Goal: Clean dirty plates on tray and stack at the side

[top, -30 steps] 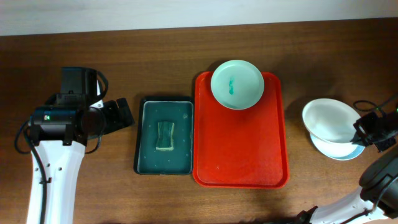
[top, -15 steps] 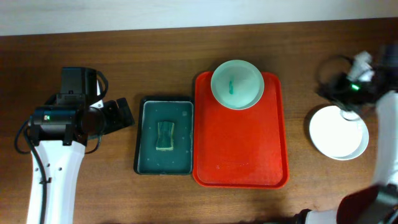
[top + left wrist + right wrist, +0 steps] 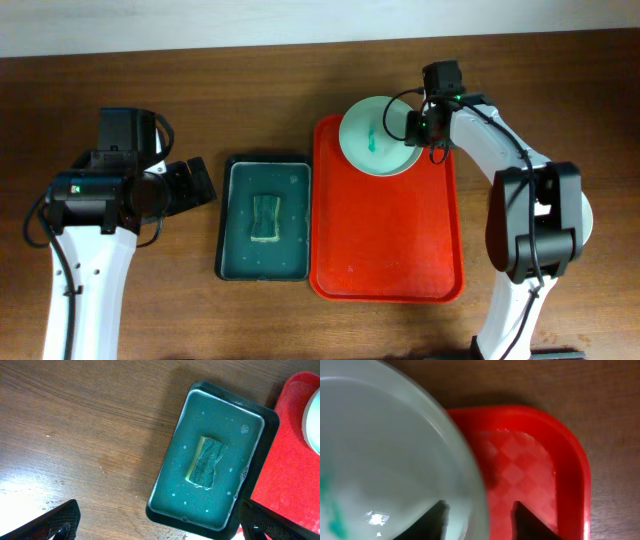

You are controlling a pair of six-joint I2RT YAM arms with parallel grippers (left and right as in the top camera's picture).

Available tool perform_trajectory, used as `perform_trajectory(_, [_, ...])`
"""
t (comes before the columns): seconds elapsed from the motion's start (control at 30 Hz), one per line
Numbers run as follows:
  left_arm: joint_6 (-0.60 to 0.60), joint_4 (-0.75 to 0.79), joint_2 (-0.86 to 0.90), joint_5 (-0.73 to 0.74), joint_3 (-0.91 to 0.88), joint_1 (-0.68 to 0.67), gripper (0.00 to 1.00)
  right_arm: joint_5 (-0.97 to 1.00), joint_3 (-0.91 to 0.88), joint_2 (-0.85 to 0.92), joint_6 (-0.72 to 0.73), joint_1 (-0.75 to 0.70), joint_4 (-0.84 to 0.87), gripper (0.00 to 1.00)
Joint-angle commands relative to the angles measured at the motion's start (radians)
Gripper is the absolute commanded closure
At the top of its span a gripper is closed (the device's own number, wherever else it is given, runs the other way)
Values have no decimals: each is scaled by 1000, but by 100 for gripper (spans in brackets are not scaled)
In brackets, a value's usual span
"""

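The mint green plate (image 3: pixel 375 135) with a teal smear sits at the far end of the red tray (image 3: pixel 385 240). My right gripper (image 3: pixel 418 128) is open at the plate's right rim. In the right wrist view the gripper (image 3: pixel 480 520) straddles the rim, with one finger inside the plate (image 3: pixel 385 450) and one over the tray (image 3: pixel 530 460). The white and pale blue plates lie at the right, almost hidden under my right arm; only a pale sliver (image 3: pixel 586 215) shows. My left gripper (image 3: pixel 195 185) is open and empty, left of the trays.
A dark green tray (image 3: pixel 240 220) holding a sponge (image 3: pixel 264 217) stands just left of the red tray. The left wrist view shows that tray (image 3: pixel 225 425), the sponge (image 3: pixel 206 460) and my open left gripper (image 3: pixel 162 527) over bare wood.
My right gripper let go of the white plate on the pale blue one at the right, then swung left to the mint plate's rim. The left arm has not moved.
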Motion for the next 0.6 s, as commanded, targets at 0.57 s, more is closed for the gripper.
perform_trajectory(0.57, [5, 2, -8, 1, 10, 5, 1, -112, -261, -490, 278, 162, -651, 96])
